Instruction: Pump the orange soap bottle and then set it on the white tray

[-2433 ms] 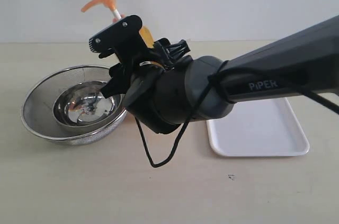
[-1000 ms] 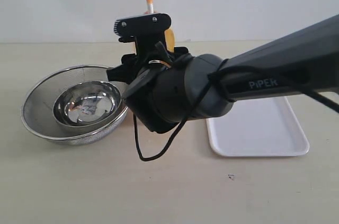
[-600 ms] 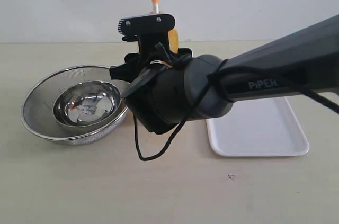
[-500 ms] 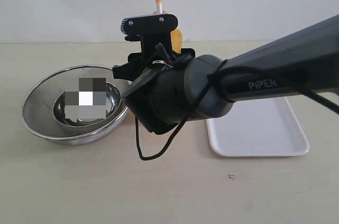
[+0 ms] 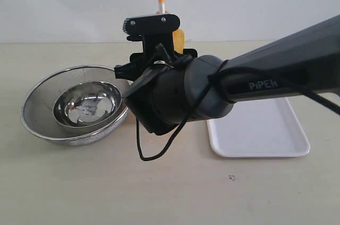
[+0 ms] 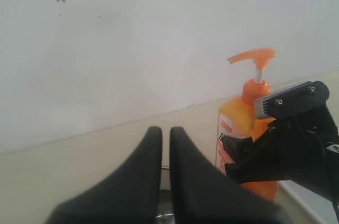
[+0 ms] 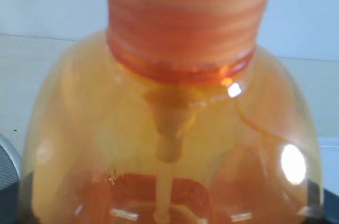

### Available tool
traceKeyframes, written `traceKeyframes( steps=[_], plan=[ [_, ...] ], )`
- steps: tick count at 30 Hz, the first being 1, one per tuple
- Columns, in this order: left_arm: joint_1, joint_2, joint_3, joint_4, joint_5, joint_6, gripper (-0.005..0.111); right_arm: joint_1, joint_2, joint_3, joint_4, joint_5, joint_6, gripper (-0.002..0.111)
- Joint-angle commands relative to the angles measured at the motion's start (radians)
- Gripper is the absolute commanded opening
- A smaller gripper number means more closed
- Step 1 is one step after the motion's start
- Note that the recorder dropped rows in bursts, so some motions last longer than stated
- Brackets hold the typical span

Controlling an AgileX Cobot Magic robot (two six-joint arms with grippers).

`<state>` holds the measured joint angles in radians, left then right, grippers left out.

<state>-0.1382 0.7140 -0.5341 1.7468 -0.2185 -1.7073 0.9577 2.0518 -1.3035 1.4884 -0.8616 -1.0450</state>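
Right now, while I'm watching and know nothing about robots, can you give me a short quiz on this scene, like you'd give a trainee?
1. Which gripper holds the bottle?
2. What lies inside the strainer? A. a steel bowl B. the bottle C. a sponge
3. True or false: the strainer sits on the tray.

Key: 1. the right gripper. 2. A. 3. False: the two rest apart on the table.
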Motion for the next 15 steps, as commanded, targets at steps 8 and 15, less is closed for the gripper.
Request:
traceKeyframes(
  steps=[8, 15],
  plan=[
    [-0.002, -0.009, 0.001, -0.002, 0.005, -0.013, 0.005, -0.001, -0.017, -0.005, -0.035, 0.010, 0.044, 0.000],
    [-0.002, -0.009, 0.001, -0.002, 0.001, -0.017, 0.005, -0.001, -0.017, -0.005, -0.018, 0.025, -0.026, 0.005]
  ],
)
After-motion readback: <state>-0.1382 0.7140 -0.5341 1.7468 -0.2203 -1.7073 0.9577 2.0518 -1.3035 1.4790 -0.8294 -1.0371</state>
